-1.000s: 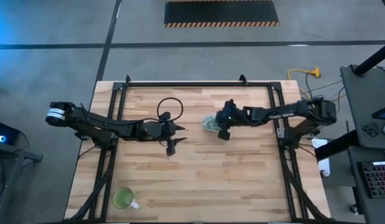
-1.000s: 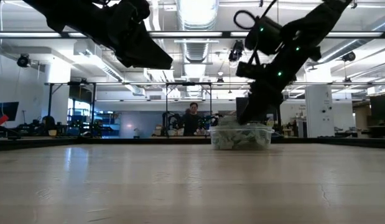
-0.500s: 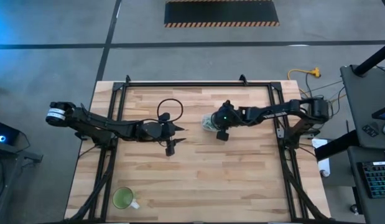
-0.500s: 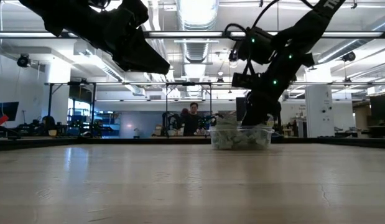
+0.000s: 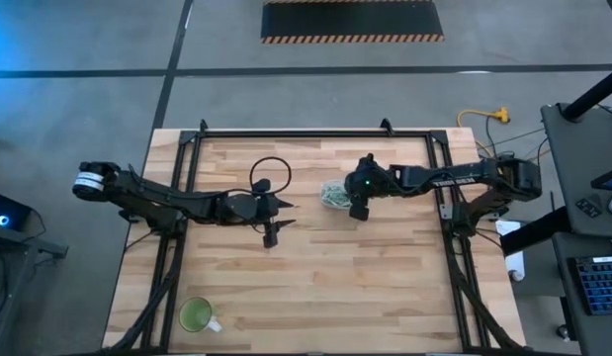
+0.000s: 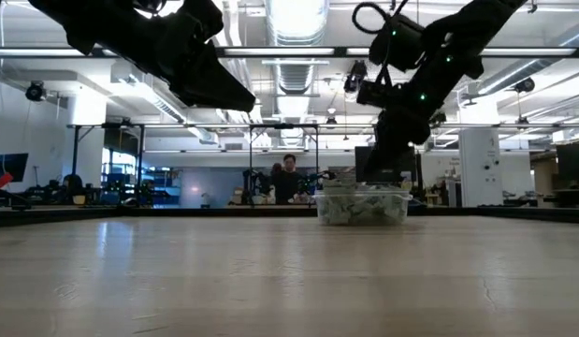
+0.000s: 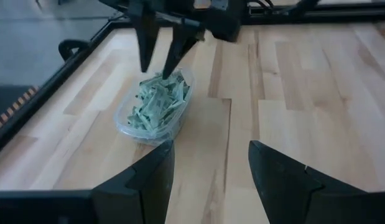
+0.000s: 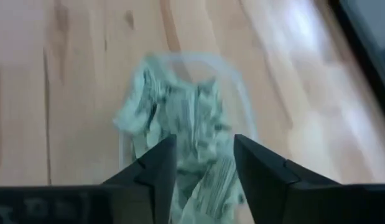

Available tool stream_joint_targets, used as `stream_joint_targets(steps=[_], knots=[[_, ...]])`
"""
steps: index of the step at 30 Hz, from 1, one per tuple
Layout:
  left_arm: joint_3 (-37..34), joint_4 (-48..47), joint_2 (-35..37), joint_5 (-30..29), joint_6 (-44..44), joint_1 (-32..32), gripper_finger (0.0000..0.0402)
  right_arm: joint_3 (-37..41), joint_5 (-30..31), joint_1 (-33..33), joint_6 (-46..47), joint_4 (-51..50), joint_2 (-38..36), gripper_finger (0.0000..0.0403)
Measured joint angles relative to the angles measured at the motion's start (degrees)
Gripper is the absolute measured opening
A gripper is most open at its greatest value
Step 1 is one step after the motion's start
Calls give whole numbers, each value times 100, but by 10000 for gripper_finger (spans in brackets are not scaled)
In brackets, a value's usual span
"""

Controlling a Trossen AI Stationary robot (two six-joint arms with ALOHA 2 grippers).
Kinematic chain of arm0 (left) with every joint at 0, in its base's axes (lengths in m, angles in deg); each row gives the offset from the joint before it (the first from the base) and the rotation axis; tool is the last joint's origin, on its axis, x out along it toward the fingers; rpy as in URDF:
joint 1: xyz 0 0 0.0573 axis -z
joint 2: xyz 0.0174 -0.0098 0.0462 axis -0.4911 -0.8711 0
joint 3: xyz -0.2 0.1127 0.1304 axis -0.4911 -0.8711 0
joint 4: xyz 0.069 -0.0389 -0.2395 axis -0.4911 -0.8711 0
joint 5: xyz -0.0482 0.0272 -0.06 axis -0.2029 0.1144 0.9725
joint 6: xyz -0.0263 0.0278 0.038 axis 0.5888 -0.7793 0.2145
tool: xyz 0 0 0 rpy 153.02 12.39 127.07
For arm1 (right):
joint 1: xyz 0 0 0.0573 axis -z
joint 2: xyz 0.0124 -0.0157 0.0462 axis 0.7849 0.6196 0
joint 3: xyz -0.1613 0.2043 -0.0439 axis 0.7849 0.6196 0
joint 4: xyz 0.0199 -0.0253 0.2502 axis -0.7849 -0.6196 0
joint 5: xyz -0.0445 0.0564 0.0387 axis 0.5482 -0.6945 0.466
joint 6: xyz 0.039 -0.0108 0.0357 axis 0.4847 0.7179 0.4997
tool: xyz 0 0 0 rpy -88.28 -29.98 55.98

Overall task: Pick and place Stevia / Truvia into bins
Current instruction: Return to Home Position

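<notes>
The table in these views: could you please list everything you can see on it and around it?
Sachets: a heap, too many to count, pale green and white, in the tub.
Tub: one, clear, on the table just right of centre.
Cup: one, green, at the table's lower left in the high view.
Table: one, light wood.
Mat: one, black with striped edging, on the floor beyond the table.
Person: one, dark clothes, far back in the room.
Left gripper: one, dark, open, raised over mid-table.
Right gripper: one, dark, open, just above the tub.
</notes>
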Motion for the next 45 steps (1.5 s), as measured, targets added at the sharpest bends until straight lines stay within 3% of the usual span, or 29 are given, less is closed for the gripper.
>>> stream_joint_targets(steps=[3, 9, 19, 30, 38, 45], knots=[[-31, 223, 0, 10, -540, 7, 190, -2, -264, -86, -180, 262, -209, 162], [-491, 1790, 118, 16, -1159, -243, 190, 49, -1558, -232, -663, 402, -985, 173], [-1827, 3234, 1050, 138, -1190, -733, 190, 1285, -1635, -254, -895, 914, -3132, 164], [-2872, 3259, 2903, 142, -1309, -732, 190, 2633, -1633, -263, -426, 1445, -5463, 165], [-3675, 3222, 4146, -28, -1297, -732, 190, 3251, -1631, -264, -128, 1459, -6691, 167], [-3698, 2376, 4728, -43, -1147, -730, 190, 3763, -1639, -418, 478, 1566, -7311, 161]])
